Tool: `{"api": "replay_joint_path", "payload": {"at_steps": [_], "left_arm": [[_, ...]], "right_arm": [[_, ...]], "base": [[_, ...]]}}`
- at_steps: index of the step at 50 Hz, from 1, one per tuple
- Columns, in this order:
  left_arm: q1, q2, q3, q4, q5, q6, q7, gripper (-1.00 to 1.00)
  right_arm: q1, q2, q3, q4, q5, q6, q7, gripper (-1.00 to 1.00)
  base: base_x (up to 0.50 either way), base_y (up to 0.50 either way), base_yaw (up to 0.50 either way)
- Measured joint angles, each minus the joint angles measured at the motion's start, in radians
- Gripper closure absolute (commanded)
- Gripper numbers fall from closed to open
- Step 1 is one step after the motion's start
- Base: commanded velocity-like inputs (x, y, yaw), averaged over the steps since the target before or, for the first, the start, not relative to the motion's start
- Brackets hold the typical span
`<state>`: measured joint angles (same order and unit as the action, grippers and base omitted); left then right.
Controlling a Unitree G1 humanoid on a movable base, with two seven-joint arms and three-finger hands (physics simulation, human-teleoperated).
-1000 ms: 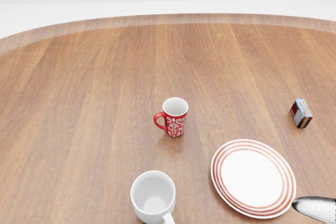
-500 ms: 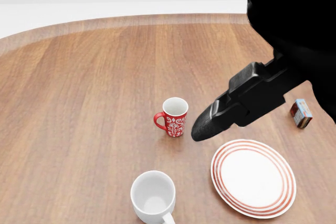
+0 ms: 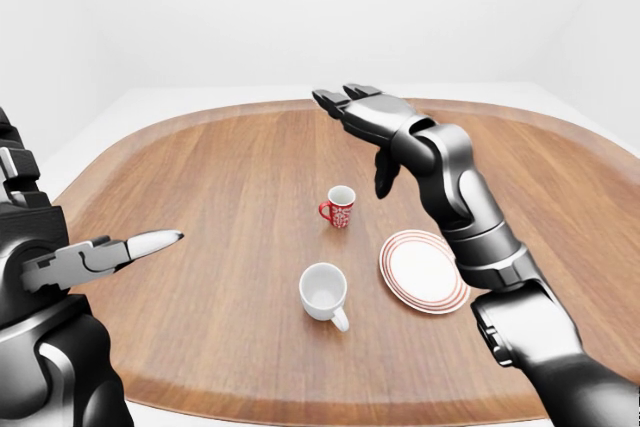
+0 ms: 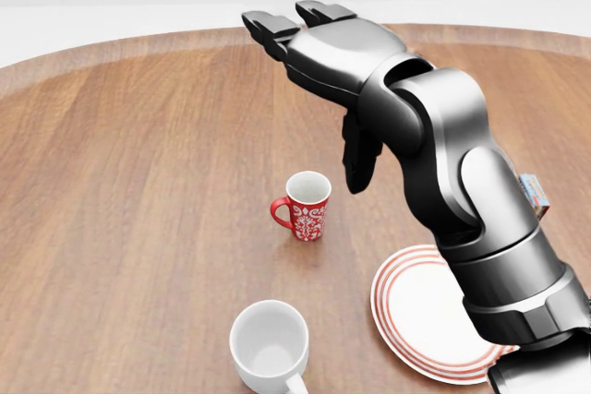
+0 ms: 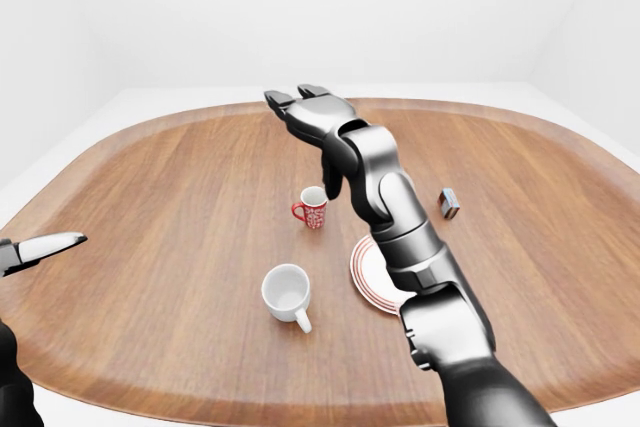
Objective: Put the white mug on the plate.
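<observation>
Currently the landmark is the white mug (image 4: 270,346), upright on the wooden table (image 4: 138,182), mouth up, nothing visible inside it; handle points toward the bottom edge of the head view, partly cut off there.

Left of the white mug, well apart, in the left-eye view: left hand (image 3: 95,255), fingers extended and loosely spread, one pale fingertip pointing rightward over the table; it holds nothing and touches nothing.

Above the white mug in the head view, slightly right, near but apart: red mug (image 4: 303,205) with white pattern, upright, handle to its left, interior looks empty.

Right of the white mug, near, not touching: plate (image 4: 420,306), white with red rings at the rim, flat on the table; nothing lies on its visible part; the right forearm crosses over its right portion and hides that side in the head view.

Above and right of the white mug, raised over the table: right hand (image 4: 319,53), fingers open and stretched toward the left of the view, thumb hanging down just right of the red mug; it grips nothing; no contact with either mug.

Far right of the white mug, beyond the plate: small box (image 5: 449,204), brown with a blue face, standing on the table; mostly hidden behind the right arm in the head view, clear in the right-eye view.
</observation>
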<state>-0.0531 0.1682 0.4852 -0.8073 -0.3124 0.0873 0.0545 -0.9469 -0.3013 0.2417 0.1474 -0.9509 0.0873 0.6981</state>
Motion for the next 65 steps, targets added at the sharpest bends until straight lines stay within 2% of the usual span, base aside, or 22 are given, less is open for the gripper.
{"api": "replay_joint_path", "payload": {"at_steps": [12, 21, 29, 41, 51, 65], "left_arm": [[0.003, -0.002, 0.001, 0.001, 0.0, 0.0, -0.001, -1.0], [0.006, -0.003, 0.0, 0.0, 0.002, 0.0, -0.003, -1.0], [0.008, -0.006, -0.002, 0.001, 0.005, 0.0, -0.005, -1.0], [0.011, -0.009, -0.003, 0.006, 0.007, 0.0, -0.007, -1.0], [0.01, -0.007, -0.001, 0.005, 0.004, 0.0, -0.006, -1.0], [0.007, -0.005, 0.0, 0.007, 0.002, 0.0, -0.004, -1.0]], "right_arm": [[0.092, -0.099, 0.298, -0.022, 0.074, 0.0, 0.0, -1.0], [0.154, -0.146, 0.452, -0.105, 0.119, 0.0, 0.0, -1.0], [0.203, -0.145, 0.564, -0.177, 0.121, 0.0, 0.0, -1.0], [0.258, -0.113, 0.635, -0.204, 0.096, 0.0, 0.0, -1.0], [0.288, -0.081, 0.658, -0.194, 0.069, 0.0, 0.0, -1.0], [0.334, -0.002, 0.611, -0.112, -0.013, 0.0, 0.0, -1.0]], "base": [[0.0, 0.0, 0.0], [0.0, 0.0, 0.0], [0.0, 0.0, 0.0], [0.0, 0.0, 0.0], [0.0, 0.0, 0.0], [0.0, 0.0, 0.0]]}}
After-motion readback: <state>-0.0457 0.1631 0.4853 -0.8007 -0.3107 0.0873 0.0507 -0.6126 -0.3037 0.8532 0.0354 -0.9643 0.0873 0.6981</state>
